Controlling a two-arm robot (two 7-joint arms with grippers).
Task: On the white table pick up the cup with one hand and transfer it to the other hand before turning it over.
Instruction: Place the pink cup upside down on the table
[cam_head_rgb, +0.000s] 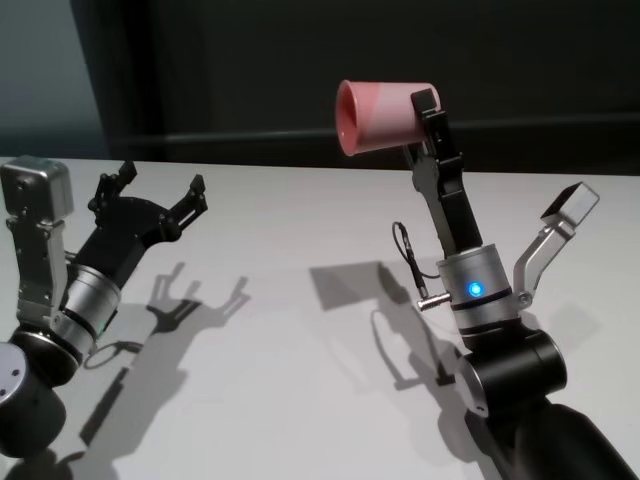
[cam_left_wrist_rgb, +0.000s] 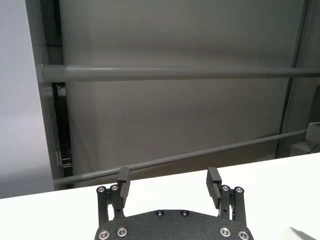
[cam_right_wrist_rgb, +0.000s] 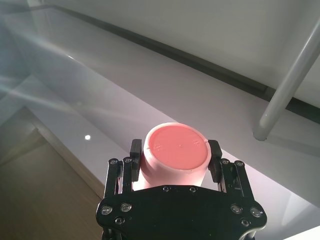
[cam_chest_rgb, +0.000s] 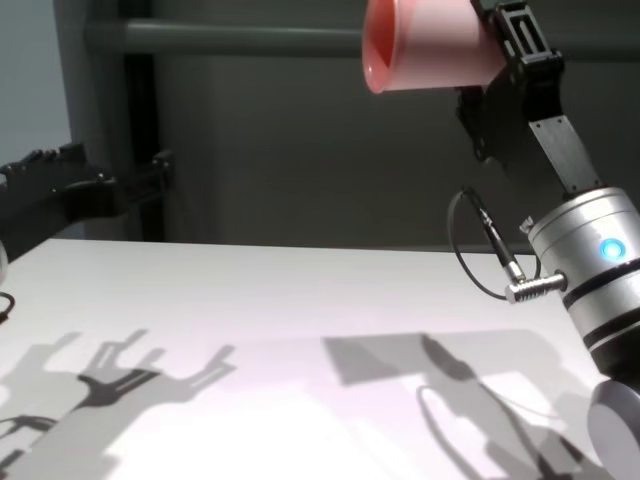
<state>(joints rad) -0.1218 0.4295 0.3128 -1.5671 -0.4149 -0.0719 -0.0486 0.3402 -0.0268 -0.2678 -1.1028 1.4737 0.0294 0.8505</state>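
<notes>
no readable txt, labels or nos. on anything in view.

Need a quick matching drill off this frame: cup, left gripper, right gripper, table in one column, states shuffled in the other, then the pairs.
Things:
1. the cup
2. left gripper
3. right gripper
4. the white table

States:
A. open and empty, raised off the table
B. bears only shadows between the two arms
C. held on its side in the air, mouth toward the robot's left
D. shut on the base end of the pink tumbler

Pairs: 1-C, 2-A, 3-D, 4-B
</notes>
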